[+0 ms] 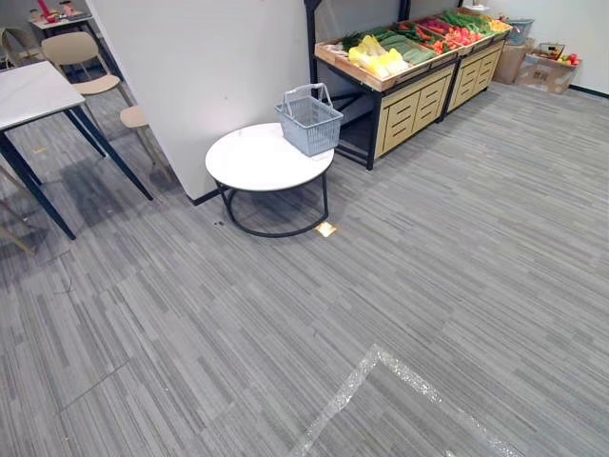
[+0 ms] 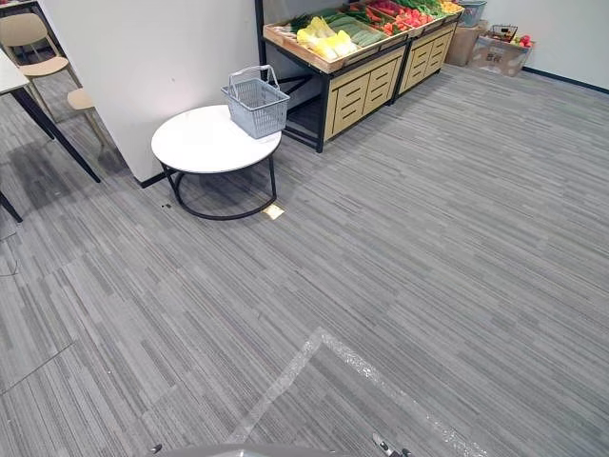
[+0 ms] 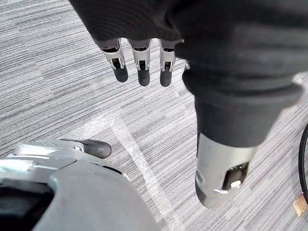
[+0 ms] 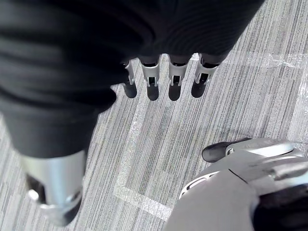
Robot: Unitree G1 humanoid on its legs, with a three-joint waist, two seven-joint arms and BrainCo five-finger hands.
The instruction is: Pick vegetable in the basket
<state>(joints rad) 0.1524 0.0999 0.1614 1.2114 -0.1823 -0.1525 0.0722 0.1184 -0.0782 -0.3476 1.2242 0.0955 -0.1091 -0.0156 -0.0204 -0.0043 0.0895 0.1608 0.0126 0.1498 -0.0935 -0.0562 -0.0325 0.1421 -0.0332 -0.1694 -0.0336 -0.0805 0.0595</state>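
A grey wire basket [image 1: 309, 119] with its handle up stands at the far edge of a round white table [image 1: 257, 162], also seen as the basket [image 2: 257, 102]. Behind it a wooden produce stand [image 1: 409, 95] holds vegetables: yellow ones [image 1: 376, 55], green ones [image 1: 404, 46] and red ones [image 1: 457, 36]. My left hand [image 3: 142, 65] hangs over the grey floor with straight fingers, holding nothing. My right hand [image 4: 163, 79] hangs the same way, fingers relaxed and empty. Both are far from the basket.
A white wall pillar [image 1: 200, 76] rises just left of the round table. A dark-legged table [image 1: 33, 90] and beige chairs [image 1: 81, 57] stand at the far left. Cardboard boxes [image 1: 542, 67] sit at the far right. Pale tape lines [image 1: 381, 367] cross the striped grey floor.
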